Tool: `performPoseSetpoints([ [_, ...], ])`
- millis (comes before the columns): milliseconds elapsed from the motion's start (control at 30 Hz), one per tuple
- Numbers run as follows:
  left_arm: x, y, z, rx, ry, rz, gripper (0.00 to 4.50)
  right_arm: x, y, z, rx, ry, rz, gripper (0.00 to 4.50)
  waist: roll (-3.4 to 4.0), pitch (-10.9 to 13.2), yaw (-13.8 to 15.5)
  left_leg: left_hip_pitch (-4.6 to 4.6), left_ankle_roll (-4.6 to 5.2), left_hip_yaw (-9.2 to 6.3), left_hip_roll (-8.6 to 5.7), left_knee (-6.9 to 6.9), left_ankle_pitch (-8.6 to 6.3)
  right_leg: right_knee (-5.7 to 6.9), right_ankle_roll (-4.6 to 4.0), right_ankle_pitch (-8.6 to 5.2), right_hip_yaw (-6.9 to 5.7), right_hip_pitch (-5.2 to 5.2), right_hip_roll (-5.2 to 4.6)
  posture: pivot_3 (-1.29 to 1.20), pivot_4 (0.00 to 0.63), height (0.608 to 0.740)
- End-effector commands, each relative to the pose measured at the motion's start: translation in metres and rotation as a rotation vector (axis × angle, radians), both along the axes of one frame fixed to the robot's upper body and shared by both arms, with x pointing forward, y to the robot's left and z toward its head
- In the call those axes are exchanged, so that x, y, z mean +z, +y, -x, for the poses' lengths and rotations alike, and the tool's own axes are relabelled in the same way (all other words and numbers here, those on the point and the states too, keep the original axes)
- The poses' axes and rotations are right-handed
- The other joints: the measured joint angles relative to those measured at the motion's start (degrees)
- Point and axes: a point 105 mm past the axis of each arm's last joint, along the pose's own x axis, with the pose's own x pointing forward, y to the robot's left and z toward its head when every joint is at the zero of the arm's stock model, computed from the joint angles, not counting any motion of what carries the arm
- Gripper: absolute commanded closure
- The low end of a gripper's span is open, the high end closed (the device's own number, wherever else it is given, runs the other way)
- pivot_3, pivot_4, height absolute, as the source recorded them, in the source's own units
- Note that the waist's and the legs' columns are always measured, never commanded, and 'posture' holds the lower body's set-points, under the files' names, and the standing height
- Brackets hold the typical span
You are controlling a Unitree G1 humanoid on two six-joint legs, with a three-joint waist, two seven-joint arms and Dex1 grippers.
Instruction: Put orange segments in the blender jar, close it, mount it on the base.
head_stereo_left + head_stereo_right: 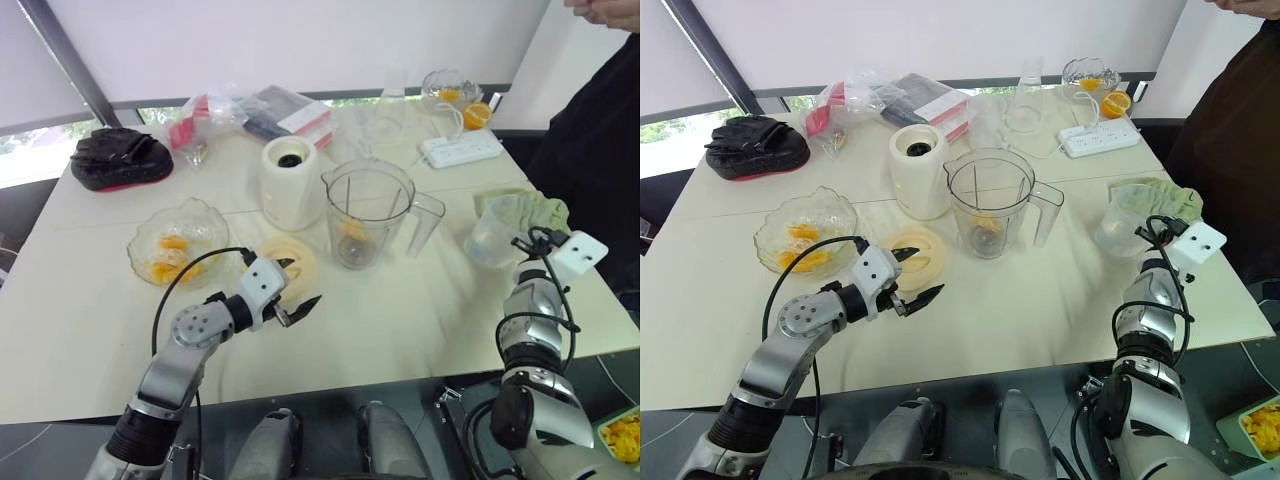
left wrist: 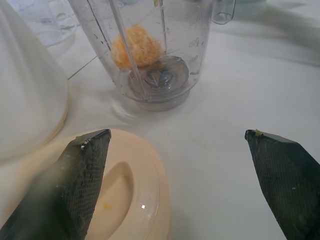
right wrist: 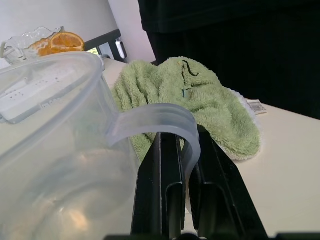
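The clear blender jar [image 1: 368,215] stands upright mid-table, uncovered, with one orange segment [image 2: 136,46] at its bottom by the blades. To its left is the white blender base [image 1: 290,182]. The cream lid [image 1: 300,250] lies flat in front of the base. My left gripper [image 1: 303,282] is open just over the lid's near edge, with one finger above the lid and the other over bare table. A glass bowl [image 1: 205,215] at the left holds orange segments [image 1: 170,258]. My right gripper [image 3: 184,135] is shut on the handle of a small clear plastic jug [image 1: 492,237] at the right.
A green towel [image 1: 525,208] lies behind the jug. At the back are a power strip [image 1: 460,150], a glass dish with an orange half [image 1: 450,92], plastic bags and boxes [image 1: 250,112], and a black bundle [image 1: 118,158]. A person in dark clothes [image 1: 600,120] stands at the right.
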Motion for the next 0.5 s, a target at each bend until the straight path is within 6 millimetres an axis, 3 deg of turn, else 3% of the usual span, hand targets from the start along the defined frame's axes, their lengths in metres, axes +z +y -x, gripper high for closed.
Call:
performPoseSetpoints([
  [33,0.014,-0.004,0.002,-0.013,-0.054,0.014,0.0,0.014,-0.001,-0.002,0.012,-0.05,0.019,3.82,0.0,0.0,0.0,0.0,0.01,0.0,0.0,0.0,0.0,0.0,0.0,0.0,0.0,0.0,0.0,0.0,0.15,0.74],
  [133,0.014,-0.005,0.002,-0.016,-0.055,0.015,0.0,0.013,0.0,0.0,0.015,-0.045,0.036,2.58,-0.01,0.0,-0.1,0.0,0.01,0.0,0.01,0.0,0.0,0.0,0.0,0.0,0.0,0.0,0.01,0.0,0.15,0.74],
  [500,0.012,-0.008,0.0,-0.026,-0.054,0.02,0.0,0.007,0.002,0.015,0.019,-0.013,0.072,2.58,0.0,0.0,0.1,0.01,0.01,0.0,0.01,0.0,-0.01,0.0,0.0,0.0,0.02,0.0,0.01,0.0,0.15,0.74],
])
